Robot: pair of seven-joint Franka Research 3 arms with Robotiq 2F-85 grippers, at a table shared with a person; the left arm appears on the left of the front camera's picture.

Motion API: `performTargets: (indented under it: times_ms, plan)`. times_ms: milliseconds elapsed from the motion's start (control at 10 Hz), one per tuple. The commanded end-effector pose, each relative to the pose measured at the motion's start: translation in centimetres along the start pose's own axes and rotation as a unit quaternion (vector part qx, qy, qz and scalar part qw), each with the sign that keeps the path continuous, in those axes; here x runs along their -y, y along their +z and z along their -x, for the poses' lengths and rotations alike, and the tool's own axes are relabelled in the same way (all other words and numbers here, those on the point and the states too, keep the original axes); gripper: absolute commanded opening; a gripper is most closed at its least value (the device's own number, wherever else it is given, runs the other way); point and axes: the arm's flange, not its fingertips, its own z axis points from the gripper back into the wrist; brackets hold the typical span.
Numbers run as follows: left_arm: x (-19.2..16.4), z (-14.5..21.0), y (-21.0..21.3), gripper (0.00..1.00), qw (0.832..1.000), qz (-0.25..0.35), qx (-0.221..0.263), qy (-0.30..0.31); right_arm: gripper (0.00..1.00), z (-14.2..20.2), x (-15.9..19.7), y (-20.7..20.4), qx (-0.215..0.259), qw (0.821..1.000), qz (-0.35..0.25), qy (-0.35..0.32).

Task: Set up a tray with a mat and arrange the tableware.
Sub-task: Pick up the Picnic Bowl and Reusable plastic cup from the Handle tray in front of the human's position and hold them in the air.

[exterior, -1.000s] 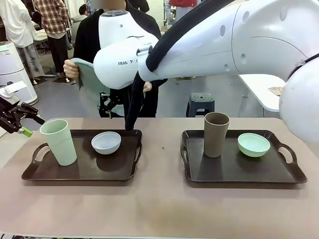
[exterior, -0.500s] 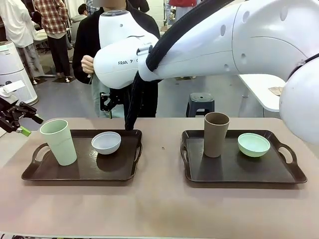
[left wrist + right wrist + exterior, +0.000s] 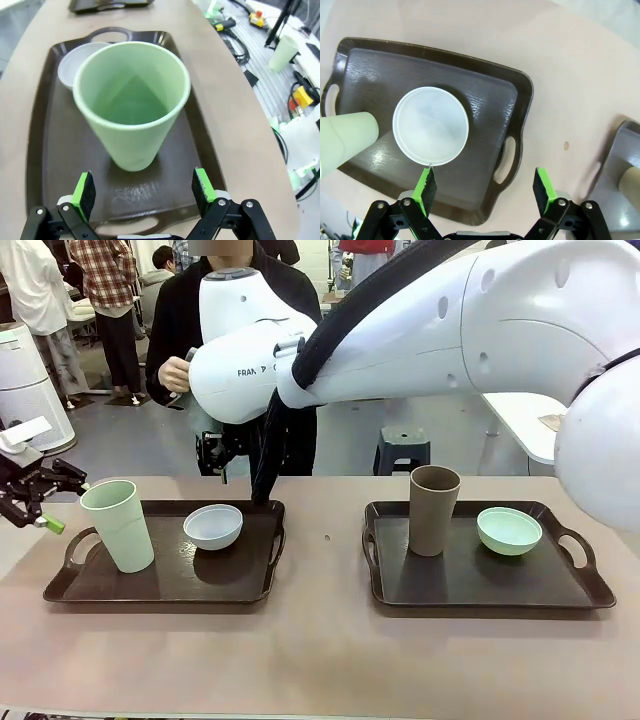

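my left tool edged toward pale green cup on left tray, wide open, empty | my right tool hung over white bowl beside that cup, wide open, empty | person pulled mat back; tray unlined

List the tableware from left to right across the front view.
pale green cup → white bowl → brown cup → mint green bowl

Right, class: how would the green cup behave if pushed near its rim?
The green cup is tall and narrower at its base, so it would probably tip. It looks empty, so likely light. Its smooth wall may slip.
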Motion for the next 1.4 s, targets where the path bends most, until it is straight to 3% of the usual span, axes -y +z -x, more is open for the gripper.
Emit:
performTargets:
  times_ms: [0,400,900,1300]
  plan:
    - [1.2,-0.4,-1.1,1.0,0.999,-0.018,0.046,-0.003,1.0,-0.6,-0.2,-0.6,0.003,1.0,0.013,0.002]
    - [1.0,-0.2,-3.6,1.0,0.991,-0.073,0.109,-0.02,1.0,-0.6,-1.1,-3.9,0.013,1.0,0.004,0.014]
    - [0.3,-0.6,-6.0,1.0,0.993,-0.021,0.117,-0.011,1.0,-0.8,-1.8,-7.8,0.008,0.999,-0.014,0.031]
    - [-0.3,-0.2,-7.4,1.0,0.994,-0.014,0.112,-0.005,1.0,-0.9,-2.0,-10.1,-0.006,0.998,-0.028,0.05]
